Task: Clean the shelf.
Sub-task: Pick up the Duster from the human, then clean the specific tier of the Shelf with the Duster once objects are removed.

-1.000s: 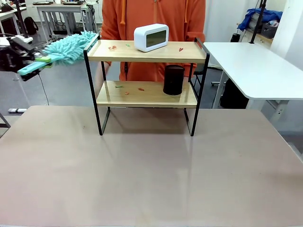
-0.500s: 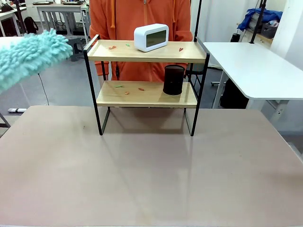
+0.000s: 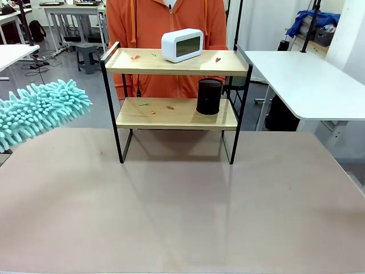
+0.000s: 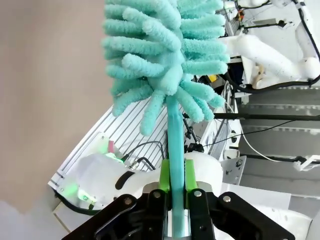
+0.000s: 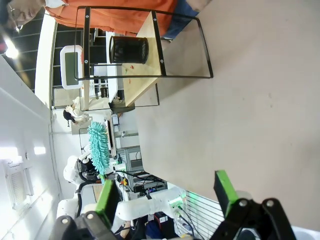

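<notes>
The shelf (image 3: 177,63) stands at the far middle of the table, a black frame with two wooden boards. Small orange and green scraps (image 3: 136,57) lie on both boards. A white clock (image 3: 181,44) sits on the top board and a black cylinder (image 3: 209,96) on the lower one. A teal fluffy duster (image 3: 41,112) hangs at the left, lower than the top board and clear of the shelf. In the left wrist view my left gripper (image 4: 176,182) is shut on the duster (image 4: 165,55) handle. My right gripper (image 5: 165,197) is open with nothing in it, far from the shelf (image 5: 145,50).
A person in an orange hoodie (image 3: 165,23) stands right behind the shelf. A second white table (image 3: 308,80) stands at the far right. The brown tabletop (image 3: 182,205) in front of the shelf is bare.
The duster has swung away from the top board's left end, out to the left, then down, and now hangs lower at the left edge. The person has shifted slightly left.
</notes>
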Controlling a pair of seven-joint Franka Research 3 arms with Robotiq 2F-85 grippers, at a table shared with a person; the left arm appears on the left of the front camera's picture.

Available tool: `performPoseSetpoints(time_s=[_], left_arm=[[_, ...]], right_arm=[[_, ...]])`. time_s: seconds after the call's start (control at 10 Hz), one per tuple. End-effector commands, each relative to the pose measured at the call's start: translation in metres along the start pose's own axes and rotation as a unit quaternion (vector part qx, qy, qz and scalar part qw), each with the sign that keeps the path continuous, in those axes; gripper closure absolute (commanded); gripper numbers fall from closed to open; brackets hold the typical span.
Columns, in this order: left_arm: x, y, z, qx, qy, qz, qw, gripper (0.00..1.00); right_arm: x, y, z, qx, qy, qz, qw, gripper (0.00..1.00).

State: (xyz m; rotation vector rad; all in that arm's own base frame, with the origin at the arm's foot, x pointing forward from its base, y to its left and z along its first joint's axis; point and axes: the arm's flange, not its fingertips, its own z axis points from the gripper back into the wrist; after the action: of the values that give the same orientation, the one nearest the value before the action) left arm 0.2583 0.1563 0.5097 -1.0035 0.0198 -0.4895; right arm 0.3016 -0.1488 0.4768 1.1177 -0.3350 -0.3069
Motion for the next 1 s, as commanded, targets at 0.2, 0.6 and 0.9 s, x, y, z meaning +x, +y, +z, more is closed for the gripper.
performPoseSetpoints(time_s=[0.2, 0.6, 0.9], left_arm=[[0.0051, -0.0097, 0.0075, -0.011, -0.019, 0.013, 1.0, 1.0], [0.0051, -0.0097, 0.0075, -0.011, -0.019, 0.013, 1.0, 1.0], [0.0051, -0.0097, 0.0075, -0.011, -0.019, 0.013, 1.0, 1.0]], right_arm=[[0.0017, 0.0009, -0.0017, 0.01, -0.005, 0.013, 1.0, 0.0], [0.0017, 0.0009, -0.0017, 0.01, -0.005, 0.013, 1.0, 0.0], [0.0017, 0.0009, -0.0017, 0.01, -0.005, 0.013, 1.0, 0.0]])
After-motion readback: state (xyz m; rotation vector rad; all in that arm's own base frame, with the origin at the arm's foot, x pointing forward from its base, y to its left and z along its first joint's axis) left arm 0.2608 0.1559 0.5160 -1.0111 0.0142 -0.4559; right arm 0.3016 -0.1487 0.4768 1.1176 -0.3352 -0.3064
